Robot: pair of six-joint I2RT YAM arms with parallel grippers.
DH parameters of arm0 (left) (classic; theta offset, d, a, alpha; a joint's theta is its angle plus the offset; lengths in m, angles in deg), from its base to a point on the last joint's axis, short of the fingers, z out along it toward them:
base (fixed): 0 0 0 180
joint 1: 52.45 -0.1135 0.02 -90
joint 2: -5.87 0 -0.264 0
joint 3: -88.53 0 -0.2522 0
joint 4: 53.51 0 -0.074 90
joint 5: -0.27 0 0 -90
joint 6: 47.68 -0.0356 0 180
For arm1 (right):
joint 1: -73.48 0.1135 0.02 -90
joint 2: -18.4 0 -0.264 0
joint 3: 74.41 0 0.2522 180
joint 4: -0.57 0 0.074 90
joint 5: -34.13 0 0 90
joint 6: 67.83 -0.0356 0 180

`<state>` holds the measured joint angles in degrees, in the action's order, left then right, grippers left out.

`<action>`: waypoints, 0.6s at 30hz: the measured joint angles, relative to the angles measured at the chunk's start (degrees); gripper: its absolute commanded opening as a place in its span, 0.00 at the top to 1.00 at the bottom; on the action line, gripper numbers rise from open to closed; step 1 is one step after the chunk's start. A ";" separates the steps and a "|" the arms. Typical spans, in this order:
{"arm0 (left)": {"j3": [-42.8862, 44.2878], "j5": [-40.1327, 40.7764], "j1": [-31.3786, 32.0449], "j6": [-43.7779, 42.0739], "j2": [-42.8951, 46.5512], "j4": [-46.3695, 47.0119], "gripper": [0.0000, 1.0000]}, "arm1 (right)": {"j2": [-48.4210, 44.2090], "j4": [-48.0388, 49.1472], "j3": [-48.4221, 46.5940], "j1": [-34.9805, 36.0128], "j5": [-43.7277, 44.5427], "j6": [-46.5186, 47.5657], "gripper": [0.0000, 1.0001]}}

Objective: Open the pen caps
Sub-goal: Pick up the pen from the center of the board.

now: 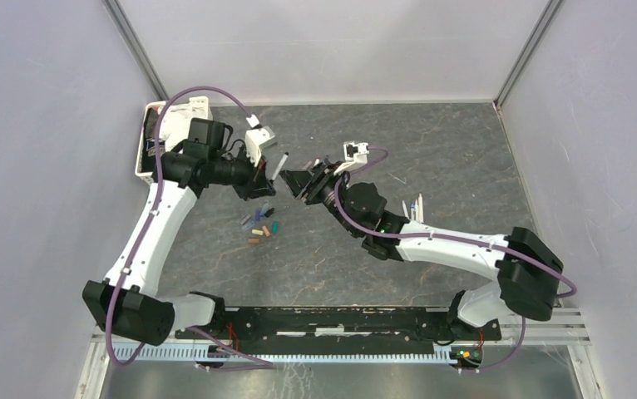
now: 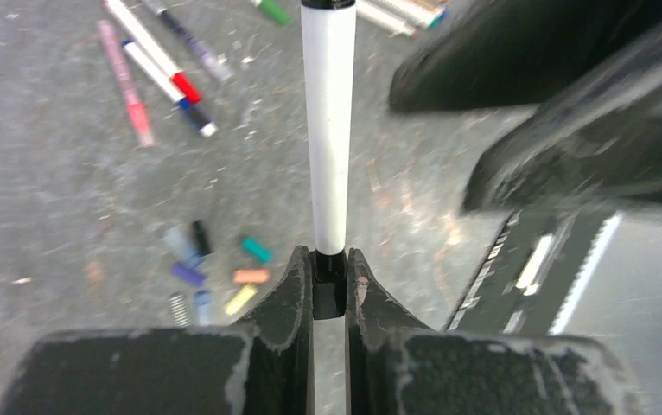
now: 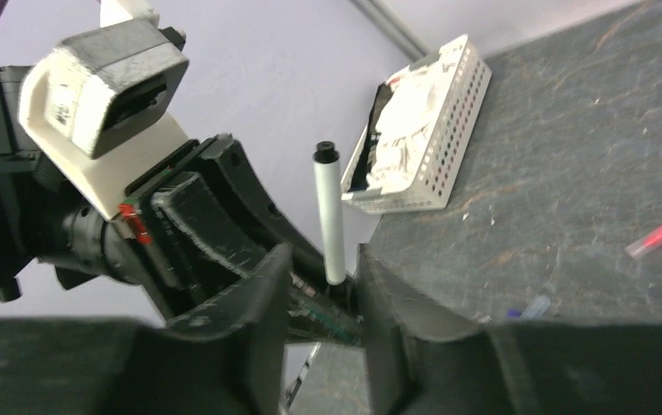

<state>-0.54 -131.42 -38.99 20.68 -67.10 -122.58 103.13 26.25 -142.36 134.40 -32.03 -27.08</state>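
From above, you see the left gripper [image 1: 263, 187] and the right gripper [image 1: 297, 181] nose to nose over the dark, marbled table [image 1: 465, 166]. A white-barrelled pen [image 1: 280, 165] slants between them. The pen caps [image 1: 261, 226] lie in a small coloured scatter on the table just nearer the bases. A white perforated basket [image 1: 150, 141] sits in the far left corner.

Your left wrist view shows the grip. The black, rough-edged fingers of the left gripper [image 2: 329, 259] are clamped on the pen's black end, and its smooth round barrel runs straight away. The stubby caps lie below left, with loose pens [image 2: 150, 60] beyond.

In your right wrist view, the right gripper [image 3: 326, 268] has its fingers apart either side of the barrel, gaps showing.
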 measured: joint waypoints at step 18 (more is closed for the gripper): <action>-12.83 23.41 8.55 -42.91 11.96 -12.22 0.98 | 12.44 -31.01 -20.63 -14.23 -51.80 7.34 0.46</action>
<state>-13.37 -108.01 -30.45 -22.23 -55.15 -134.79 115.57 -4.77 -162.99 120.17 -83.83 -19.74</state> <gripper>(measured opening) 0.131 0.551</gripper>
